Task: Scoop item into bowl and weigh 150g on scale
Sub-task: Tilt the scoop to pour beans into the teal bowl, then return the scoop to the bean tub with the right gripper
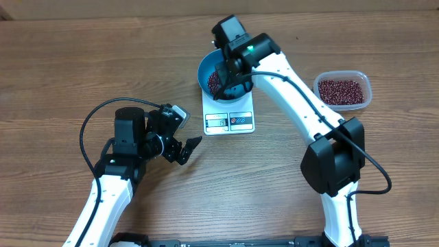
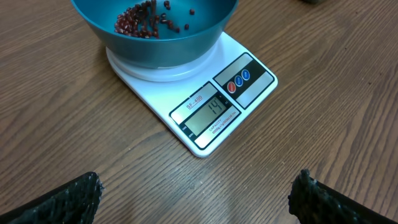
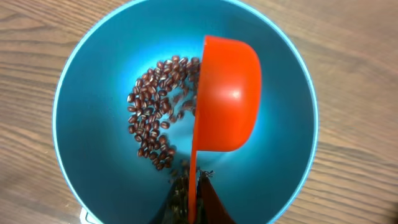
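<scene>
Scoop (image 3: 227, 93) clamped in right tool (image 3: 194, 199), handle nearly hidden; left tool (image 1: 186, 149) wide, only tips visible.

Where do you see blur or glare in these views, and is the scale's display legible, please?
Right wrist view: a soft highlight on the orange scoop; beans lying in the bowl are sharp, those beside the scoop's rim look smeared. Left wrist view: the scale display is crisp and glare-free; the open left gripper shows soft-edged fingertips. Overhead view: evenly lit, sharp.
</scene>
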